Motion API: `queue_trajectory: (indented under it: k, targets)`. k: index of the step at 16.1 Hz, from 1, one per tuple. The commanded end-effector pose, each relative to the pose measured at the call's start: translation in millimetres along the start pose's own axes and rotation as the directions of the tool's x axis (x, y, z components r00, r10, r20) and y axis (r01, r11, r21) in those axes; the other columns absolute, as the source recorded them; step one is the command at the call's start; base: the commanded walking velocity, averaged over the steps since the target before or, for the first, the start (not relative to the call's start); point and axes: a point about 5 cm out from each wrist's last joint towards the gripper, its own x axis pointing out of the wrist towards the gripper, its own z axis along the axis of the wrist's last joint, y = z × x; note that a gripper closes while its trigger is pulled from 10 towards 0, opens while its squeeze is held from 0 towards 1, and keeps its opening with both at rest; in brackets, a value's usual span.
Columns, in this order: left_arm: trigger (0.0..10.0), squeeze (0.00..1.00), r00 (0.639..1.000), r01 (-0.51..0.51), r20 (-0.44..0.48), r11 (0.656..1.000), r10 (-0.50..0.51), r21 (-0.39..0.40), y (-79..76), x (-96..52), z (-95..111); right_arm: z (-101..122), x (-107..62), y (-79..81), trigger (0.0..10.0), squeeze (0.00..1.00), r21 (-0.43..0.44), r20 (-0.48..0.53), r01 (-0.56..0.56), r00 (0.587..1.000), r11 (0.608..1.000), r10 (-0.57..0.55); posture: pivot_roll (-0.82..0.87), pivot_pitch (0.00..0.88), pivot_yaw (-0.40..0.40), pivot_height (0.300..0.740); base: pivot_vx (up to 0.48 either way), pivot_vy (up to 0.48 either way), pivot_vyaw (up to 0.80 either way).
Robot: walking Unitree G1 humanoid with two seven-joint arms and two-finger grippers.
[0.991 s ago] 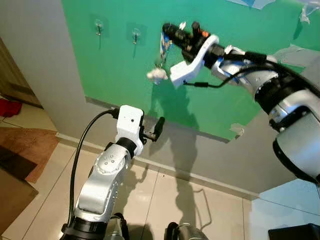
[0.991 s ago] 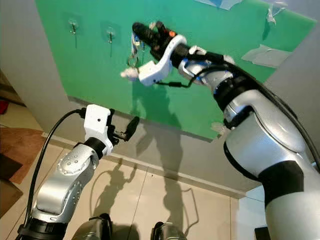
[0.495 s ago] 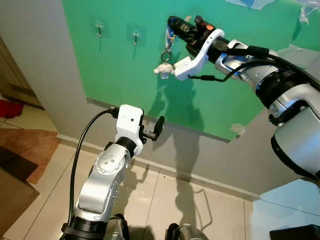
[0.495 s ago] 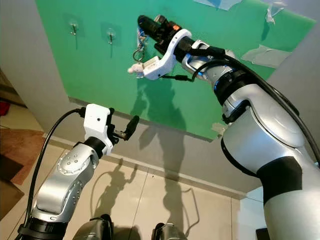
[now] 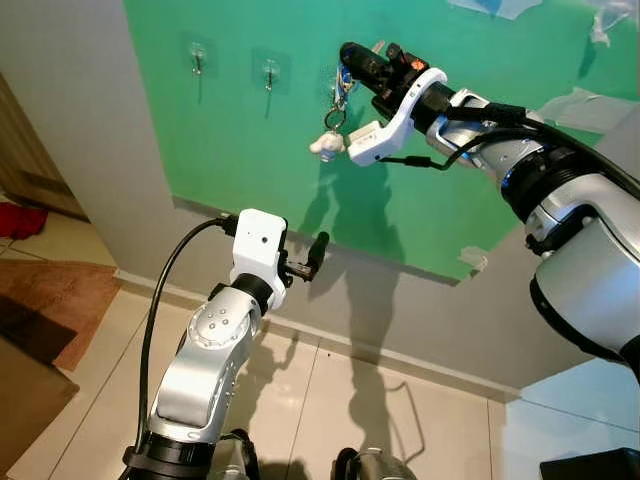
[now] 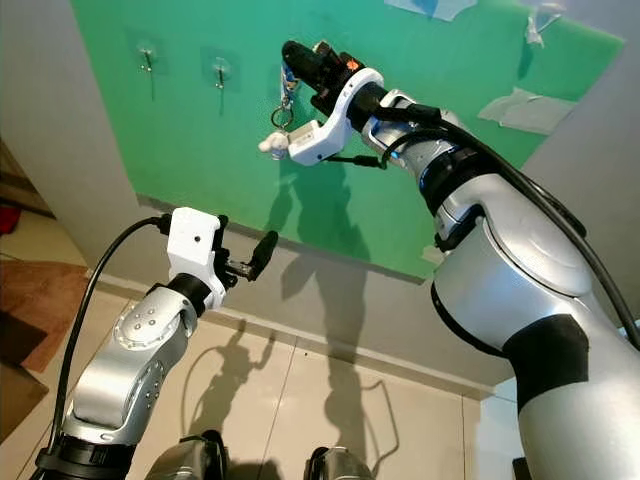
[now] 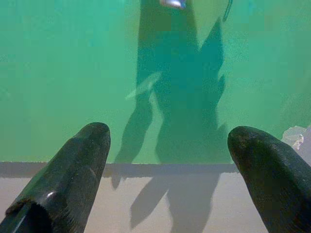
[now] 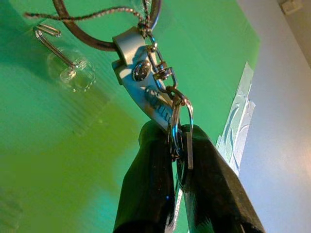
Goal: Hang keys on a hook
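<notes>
One hook [image 8: 58,51] matters: it sits just beside the key ring, up on the green wall.
Right claw [image 8: 175,145] pinches the keys [image 8: 167,109], bunch dangling; left claw [image 7: 167,160] spread, idle, lower.

Our right arm is stretched up and forward, its wrist turned so the right gripper [image 5: 345,55] sits high ahead of us with its two black fingers [image 8: 146,189] pressed close together, pinching metal between them. Our left arm is bent at the elbow and raised to a lower height, the left gripper [image 5: 318,256] pointing forward with its fingers [image 7: 73,170] spread well apart and holding nothing.
</notes>
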Motion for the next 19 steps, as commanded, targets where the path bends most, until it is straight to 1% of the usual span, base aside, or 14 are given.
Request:
queue_trajectory:
  k: [1, 3, 6, 7, 8, 9, 10, 11, 12, 13, 15, 16, 18, 19]
  targets:
    - [10.0, 0.00, 1.000, 0.008, 0.001, 1.000, -0.008, 0.003, -3.6, 0.6, 0, -1, -2.8, 4.6, 0.0, 0.00, -0.017, -0.005, -0.028, 1.000, 0.999, 0.028, 0.00, 0.060, -0.111, 0.740, 0.000, 0.000, 0.00]
    - [10.0, 0.00, 1.000, 0.007, 0.001, 1.000, -0.007, 0.003, -3.9, 0.3, -1, 0, -1.7, 3.9, 0.0, 0.00, -0.004, -0.010, -0.026, 1.000, 1.000, 0.026, 0.00, 0.057, -0.113, 0.740, 0.000, 0.000, 0.00]
    - [10.0, 0.00, 1.000, 0.005, 0.002, 1.000, -0.005, 0.003, -3.7, 0.3, -1, 2, -1.2, 4.3, 0.0, 0.00, 0.059, -0.027, -0.020, 0.999, 0.998, 0.022, 0.00, 0.059, -0.115, 0.740, 0.000, 0.000, 0.00]
    - [10.0, 0.00, 1.000, 0.005, 0.002, 1.000, -0.005, 0.003, -3.7, 0.2, -1, 5, -1.3, 5.6, 0.0, 0.00, 0.107, -0.034, -0.017, 0.999, 0.994, 0.021, 0.00, 0.060, -0.115, 0.740, 0.000, 0.000, 0.00]
    - [10.0, 0.00, 1.000, 0.004, 0.001, 1.000, -0.004, 0.003, -3.7, 0.0, -1, 10, -1.7, 7.0, 0.0, 0.00, 0.221, -0.061, -0.004, 0.998, 0.975, 0.018, 0.00, 0.061, -0.117, 0.740, 0.000, 0.000, 0.00]
    - [10.0, 0.00, 1.000, 0.000, 0.000, 1.000, 0.000, 0.001, -3.3, -0.2, -1, 13, -3.4, 11.4, 0.0, 0.00, 0.499, -0.155, 0.032, 0.987, 0.866, 0.053, 0.00, 0.064, -0.115, 0.740, 0.000, 0.000, 0.00]
    - [10.0, 0.00, 1.000, -0.003, -0.002, 1.000, 0.003, 0.000, -2.4, -0.3, -2, 16, -4.0, 14.8, 0.0, 0.00, 0.658, -0.200, 0.060, 0.975, 0.750, 0.097, 0.00, 0.065, -0.113, 0.740, 0.000, 0.000, 0.00]
    - [10.0, 0.00, 1.000, -0.012, -0.006, 1.000, 0.012, 0.001, -1.3, -0.4, -2, 19, -4.0, 17.0, 0.0, 0.00, 0.771, -0.232, 0.101, 0.964, 0.628, 0.130, 0.00, 0.066, -0.111, 0.740, 0.000, 0.000, 0.00]
    - [10.0, 0.00, 1.000, -0.017, -0.007, 1.000, 0.017, 0.001, -0.5, -0.2, -2, 22, -3.6, 17.7, 0.0, 0.00, 0.811, -0.232, 0.112, 0.962, 0.575, 0.140, 0.00, 0.066, -0.111, 0.740, 0.000, 0.000, 0.00]
    - [10.0, 0.00, 1.000, -0.023, -0.009, 1.000, 0.023, 0.002, 0.5, -0.1, -3, 25, -2.8, 17.5, 0.0, 0.00, 0.835, -0.232, 0.122, 0.962, 0.536, 0.143, 0.00, 0.066, -0.108, 0.740, 0.000, 0.000, 0.00]
    - [10.0, 0.00, 0.999, -0.045, -0.011, 0.999, 0.045, -0.004, 4.4, 1.7, -2, 25, 5.3, 6.2, 0.0, 0.00, 0.913, -0.241, 0.180, 0.962, 0.365, 0.127, -0.01, 0.065, -0.106, 0.740, 0.000, 0.000, 0.00]
    - [10.0, 0.00, 0.999, -0.050, -0.011, 0.999, 0.050, 0.002, 5.1, 1.9, -2, 22, 7.2, 2.4, 0.0, 0.00, 0.923, -0.244, 0.193, 0.963, 0.334, 0.118, -0.01, 0.065, -0.107, 0.740, 0.000, 0.000, 0.00]
    - [10.0, 0.00, 1.000, -0.020, -0.007, 0.999, 0.020, 0.039, -0.8, 4.0, -1, 13, 12.5, -11.1, 0.0, 0.00, 0.950, -0.240, 0.216, 0.967, 0.224, 0.084, -0.01, 0.060, -0.107, 0.740, 0.000, 0.000, 0.00]
    - [10.0, 0.00, 1.000, -0.010, -0.006, 0.999, 0.010, 0.033, -2.4, 4.0, -1, 12, 12.8, -12.3, 0.0, 0.00, 0.954, -0.239, 0.219, 0.967, 0.205, 0.082, -0.01, 0.058, -0.107, 0.740, 0.000, 0.000, 0.00]
